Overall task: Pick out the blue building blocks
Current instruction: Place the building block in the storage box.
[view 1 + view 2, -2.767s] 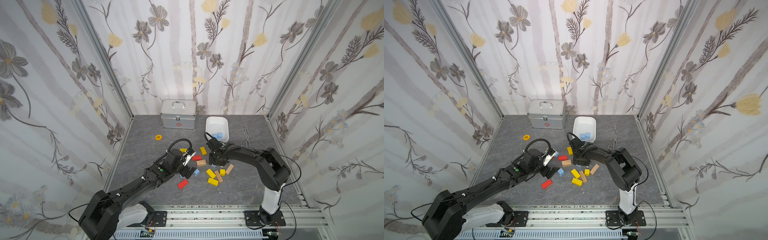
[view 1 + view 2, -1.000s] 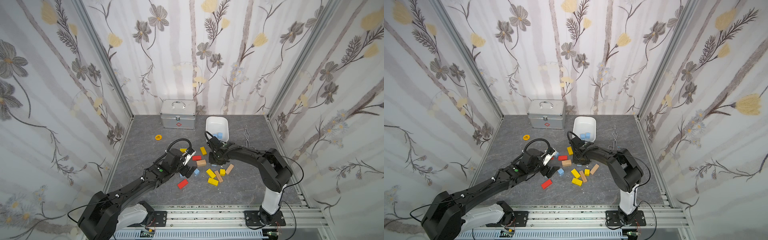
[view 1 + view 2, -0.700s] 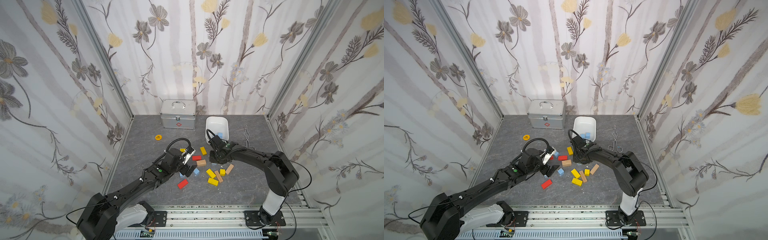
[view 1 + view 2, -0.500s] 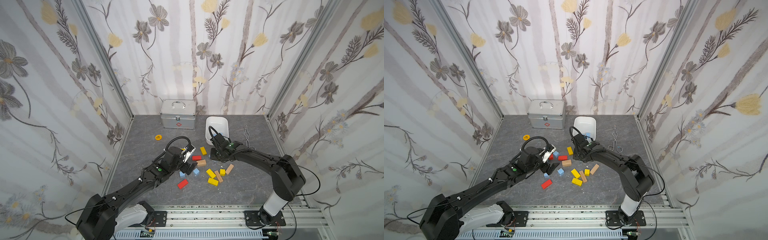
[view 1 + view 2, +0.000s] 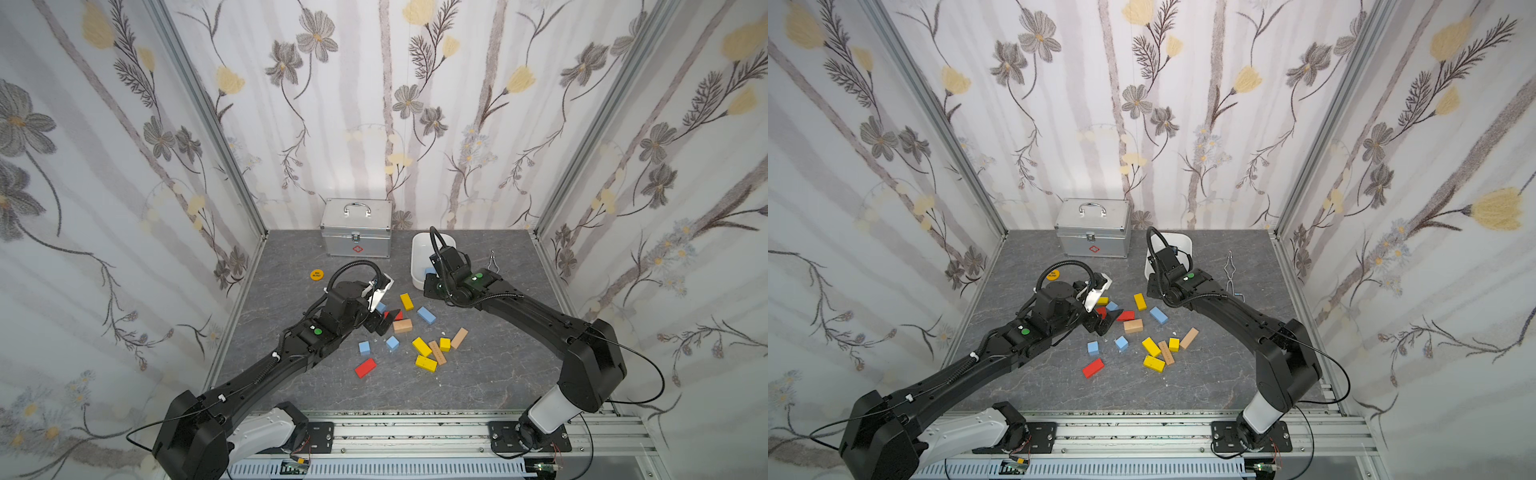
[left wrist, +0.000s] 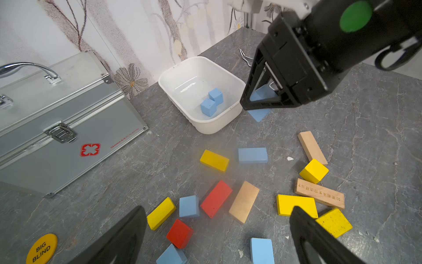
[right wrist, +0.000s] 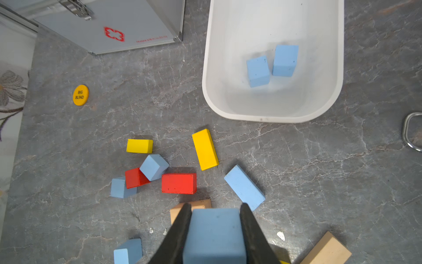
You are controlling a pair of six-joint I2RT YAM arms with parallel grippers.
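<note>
The blue building blocks [image 7: 244,187] look matt, faintly speckled; the tan blocks [image 6: 243,201] are bare wood. The tub [image 7: 206,68] is smooth, slightly glossy white plastic. The case [image 6: 57,109] is brushed metal with a polished handle [image 6: 29,67]. The surface [image 7: 319,171] resembles matt, veined grey stone.

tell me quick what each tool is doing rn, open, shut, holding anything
Left tool: open, holding nothing.
Right tool: shut on a blue block.
</note>
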